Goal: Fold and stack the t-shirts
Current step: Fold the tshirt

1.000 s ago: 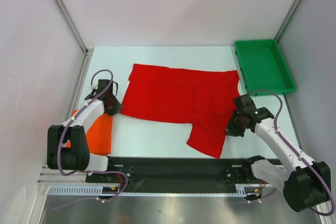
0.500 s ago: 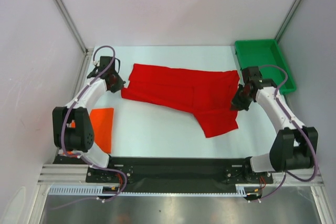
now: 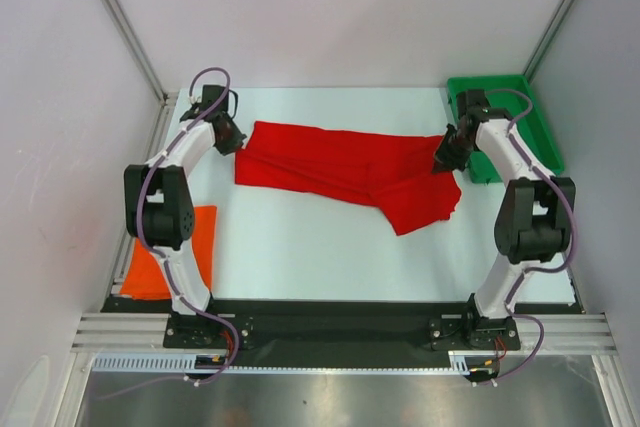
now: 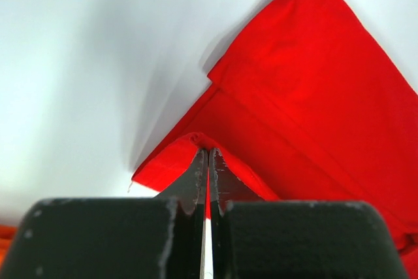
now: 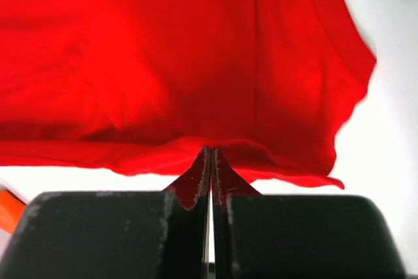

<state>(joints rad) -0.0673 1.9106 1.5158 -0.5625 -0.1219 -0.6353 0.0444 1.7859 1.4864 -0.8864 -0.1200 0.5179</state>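
In the top view, the left gripper (image 3: pixel 232 139) and the right gripper (image 3: pixel 447 155) are both at the far part of the table (image 3: pixel 300 247). Each is pinched onto an end of the red t-shirt (image 3: pixel 340 172). A second ago they were much nearer the arm bases, and the cloth lay wide with a flap reaching toward the near edge. Both arms have since stretched away. The shirt now lies as a narrower slanted band across the far half, with one loose flap hanging toward the near right. The right gripper has come up just beside the green tray (image 3: pixel 530 117). The orange t-shirt (image 3: pixel 170 252) lies flat at the near left, well apart from the red one. It is partly covered, where the left arm crosses over it.

In the left wrist view, the left gripper (image 4: pixel 207 155) has its fingers pressed together on a raised corner of the red t-shirt (image 4: pixel 307 96). The rest of the cloth runs off to the upper right in layered folds over the white table (image 4: pixel 78 63).

In the right wrist view, the right gripper (image 5: pixel 210 151) is likewise clamped tight on a fold of the shirt's edge. The red t-shirt (image 5: pixel 163 50) fills most of the view beyond it, rumpled, with its hem curving down at the right.
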